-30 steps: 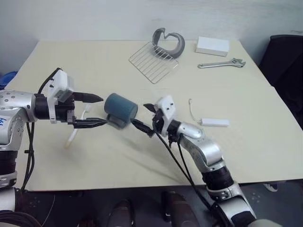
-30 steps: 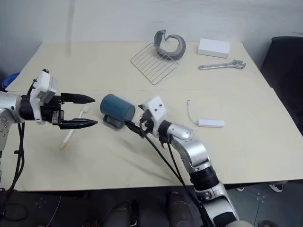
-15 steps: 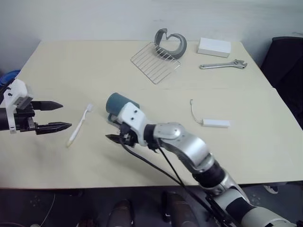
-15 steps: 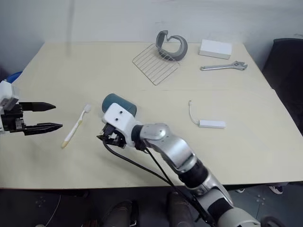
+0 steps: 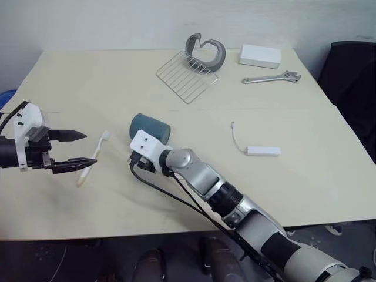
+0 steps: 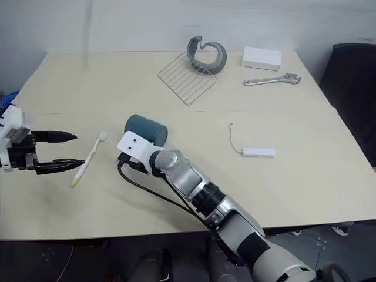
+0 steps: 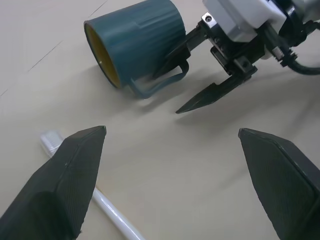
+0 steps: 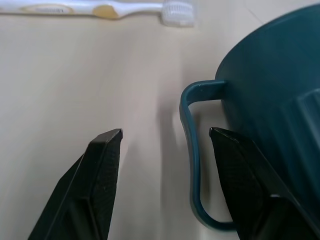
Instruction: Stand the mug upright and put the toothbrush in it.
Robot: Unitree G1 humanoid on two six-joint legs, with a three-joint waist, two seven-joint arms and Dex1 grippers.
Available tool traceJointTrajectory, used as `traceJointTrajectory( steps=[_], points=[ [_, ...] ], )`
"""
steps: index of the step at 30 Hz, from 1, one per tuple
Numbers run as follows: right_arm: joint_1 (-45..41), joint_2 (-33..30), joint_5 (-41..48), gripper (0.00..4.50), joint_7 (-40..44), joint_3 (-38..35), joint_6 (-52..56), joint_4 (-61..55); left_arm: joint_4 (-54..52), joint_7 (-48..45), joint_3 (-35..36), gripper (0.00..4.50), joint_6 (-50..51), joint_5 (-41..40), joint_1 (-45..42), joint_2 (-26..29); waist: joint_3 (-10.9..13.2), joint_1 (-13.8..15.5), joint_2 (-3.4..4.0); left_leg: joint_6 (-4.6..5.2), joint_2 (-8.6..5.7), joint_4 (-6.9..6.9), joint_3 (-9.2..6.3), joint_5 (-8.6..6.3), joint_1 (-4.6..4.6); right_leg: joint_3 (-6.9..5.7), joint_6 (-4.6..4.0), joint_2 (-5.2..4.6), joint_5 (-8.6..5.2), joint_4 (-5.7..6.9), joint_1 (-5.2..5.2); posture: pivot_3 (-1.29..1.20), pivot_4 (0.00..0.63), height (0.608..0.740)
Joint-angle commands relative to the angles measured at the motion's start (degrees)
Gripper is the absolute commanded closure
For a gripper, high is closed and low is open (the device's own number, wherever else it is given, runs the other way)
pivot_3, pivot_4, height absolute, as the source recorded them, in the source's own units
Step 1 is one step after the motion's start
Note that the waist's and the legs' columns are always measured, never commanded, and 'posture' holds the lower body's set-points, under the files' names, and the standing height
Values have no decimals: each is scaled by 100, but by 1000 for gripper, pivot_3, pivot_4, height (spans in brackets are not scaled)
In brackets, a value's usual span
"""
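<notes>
Mug (image 5: pixel 150 129) lying on its side on the pale worktop (image 5: pixel 282 188), its yellow-lined mouth turned toward the left gripper (image 5: pixel 77 150) and its loop handle resting low against the surface. Right gripper (image 7: pixel 200 82) sits right at that handle: the left wrist view shows one black finger passing through the loop beside the mug wall and the other finger outside it, pointing down at the worktop. Its jaws stand partly apart around the handle strap, and I cannot tell whether they are pinching it. Left gripper hangs well apart from the mug, both fingers spread wide and holding nothing. Toothbrush (image 5: pixel 92 160) lies flat just beyond the left gripper's fingertips, between that gripper and the mug, its white head nearer the mug and its pale handle trailing back under the lower finger. Further out beyond the mug lie a wire rack (image 5: pixel 187 76), a grey curved clamp (image 5: pixel 205 51), a white box (image 5: pixel 259 56), a wrench (image 5: pixel 271 77) and a white adapter (image 5: pixel 262 151) with its thin cable.
</notes>
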Motion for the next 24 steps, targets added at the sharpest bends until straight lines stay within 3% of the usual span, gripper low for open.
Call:
traceJointTrajectory(
  steps=[1,3,6,13,17,24],
  points=[
    [-172,73,-199,1628,15,-129,-402,402,-61,51,47,0,-46,-67,-184,-2,0,-19,0,-1,1,0,-1,0,0,2,0,0,0,5,-2,0,150,740],
    [-208,46,-266,1628,43,-162,-556,640,-54,65,16,0,-56,-60,-224,-26,0,-22,0,-3,1,-1,-3,2,1,6,0,1,0,6,-6,0,150,740],
    [-280,17,-320,2233,62,-300,-798,955,-12,89,-61,0,-82,-36,-319,-86,0,-17,0,-11,1,-1,-1,7,4,3,0,2,0,9,-5,0,150,740],
    [-250,-39,-462,4470,140,-452,-1025,1192,53,119,-228,0,-118,5,-524,-202,-3,-14,-4,-13,-1,0,-3,14,5,2,0,0,0,16,-4,0,150,740],
    [-59,-67,-371,4470,373,-583,-1100,930,90,116,-309,0,-136,27,-628,-252,-5,-13,-7,-13,-1,-2,-6,14,6,3,0,-1,0,16,-4,0,150,740],
    [978,382,1607,4470,1100,-2012,-1091,-1107,176,100,-516,0,-193,68,-857,-381,-8,-6,-13,-13,3,-10,-13,13,3,5,4,2,2,27,-4,0,150,740]
  ],
)
